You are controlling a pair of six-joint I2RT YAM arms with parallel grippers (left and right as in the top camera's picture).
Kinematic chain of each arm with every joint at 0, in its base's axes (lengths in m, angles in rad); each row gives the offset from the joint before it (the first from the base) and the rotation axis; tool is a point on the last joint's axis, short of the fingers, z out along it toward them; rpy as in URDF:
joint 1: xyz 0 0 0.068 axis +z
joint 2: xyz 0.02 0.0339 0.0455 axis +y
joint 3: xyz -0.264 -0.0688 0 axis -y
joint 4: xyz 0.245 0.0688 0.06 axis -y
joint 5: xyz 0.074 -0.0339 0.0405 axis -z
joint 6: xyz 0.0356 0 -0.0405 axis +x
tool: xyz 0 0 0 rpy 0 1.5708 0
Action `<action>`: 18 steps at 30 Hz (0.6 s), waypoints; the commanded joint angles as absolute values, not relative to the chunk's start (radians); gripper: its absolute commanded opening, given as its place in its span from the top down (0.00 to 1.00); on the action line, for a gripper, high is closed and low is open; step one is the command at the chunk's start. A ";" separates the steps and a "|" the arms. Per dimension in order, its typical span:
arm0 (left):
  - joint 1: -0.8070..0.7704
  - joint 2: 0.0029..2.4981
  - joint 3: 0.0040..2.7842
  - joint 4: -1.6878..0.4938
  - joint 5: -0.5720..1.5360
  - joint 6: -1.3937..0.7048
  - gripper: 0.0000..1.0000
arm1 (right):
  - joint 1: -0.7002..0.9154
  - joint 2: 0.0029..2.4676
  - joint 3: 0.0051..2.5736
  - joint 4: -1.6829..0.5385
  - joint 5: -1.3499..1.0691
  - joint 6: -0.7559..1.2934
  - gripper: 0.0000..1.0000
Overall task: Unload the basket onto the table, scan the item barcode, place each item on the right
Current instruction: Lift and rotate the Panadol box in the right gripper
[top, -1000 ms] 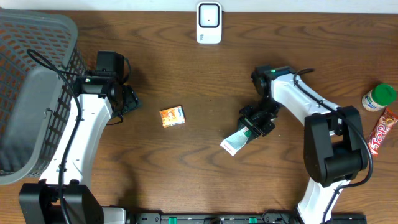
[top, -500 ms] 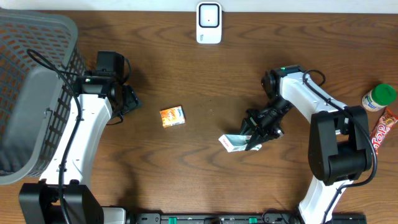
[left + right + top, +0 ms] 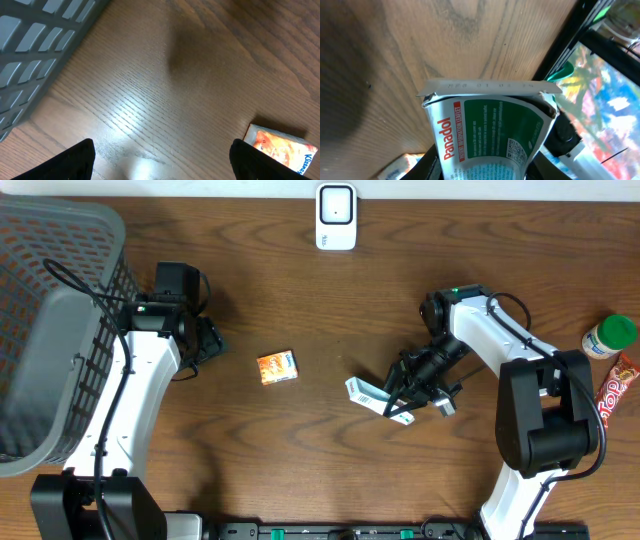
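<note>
Since the right fingers are partly closed on the end of the Panadol box, the pick-up looks done and the scan itself looks not yet done. The box is held out to the arm's left, over the middle of the tabletop. A pale face with dark stripes, possibly the barcode, is turned upward in the overhead view, while the right wrist view shows the green printed face. The white device at the far edge is probably the scanner and is well apart from the box, so what seems left is carrying the box there and turning the code toward it. Nothing lies between the two. An orange packet lies flat off to the left of that path. The left fingers are spread wide and hold nothing, hovering beside the grey basket. A green-capped bottle and a red snack bar lie at the right edge, away from the work.
</note>
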State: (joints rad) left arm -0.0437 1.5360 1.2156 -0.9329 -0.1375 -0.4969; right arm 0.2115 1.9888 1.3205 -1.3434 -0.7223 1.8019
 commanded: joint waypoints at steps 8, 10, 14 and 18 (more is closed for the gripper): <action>-0.040 1.536 1.208 -0.934 -0.150 -0.494 0.14 | 0.202 1.998 1.335 -1.344 -0.732 1.791 0.81; -0.040 1.536 1.208 -0.934 -0.150 -0.494 0.14 | 0.197 1.998 1.335 -1.299 -0.731 1.689 0.80; -0.040 1.536 1.208 -0.934 -0.150 -0.494 0.14 | 0.193 1.998 1.335 -1.077 -0.731 1.410 0.82; -0.040 1.536 1.208 -0.934 -0.150 -0.494 0.14 | 0.194 1.998 1.335 -0.888 -0.736 1.193 0.83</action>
